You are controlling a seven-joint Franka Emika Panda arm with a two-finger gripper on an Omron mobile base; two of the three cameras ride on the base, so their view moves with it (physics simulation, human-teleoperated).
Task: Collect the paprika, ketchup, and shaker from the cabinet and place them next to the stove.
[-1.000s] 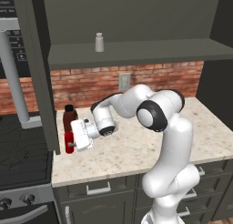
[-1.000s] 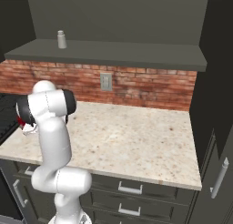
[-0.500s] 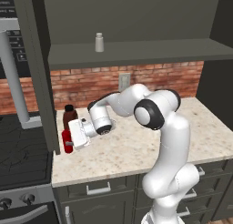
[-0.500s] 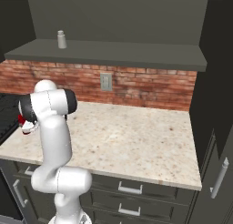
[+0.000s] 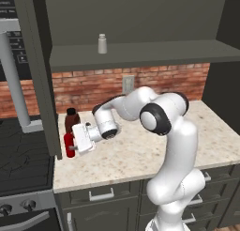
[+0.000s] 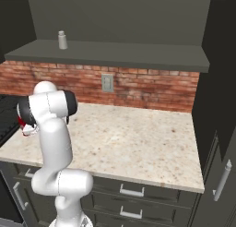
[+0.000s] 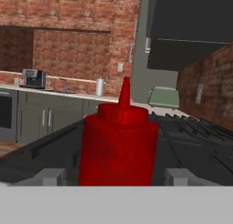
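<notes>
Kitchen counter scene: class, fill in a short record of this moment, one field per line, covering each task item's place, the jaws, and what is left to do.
ketchup: upright on the counter at its stove-side edge, between the gripper's parted jaws
paprika: upright on the counter just behind the ketchup
shaker: on the cabinet shelf
stove: left of the counter
left to do: fetch the shaker

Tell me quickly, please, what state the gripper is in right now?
Gripper: jaws open, standing apart on either side of the ketchup, no longer gripping it.
</notes>
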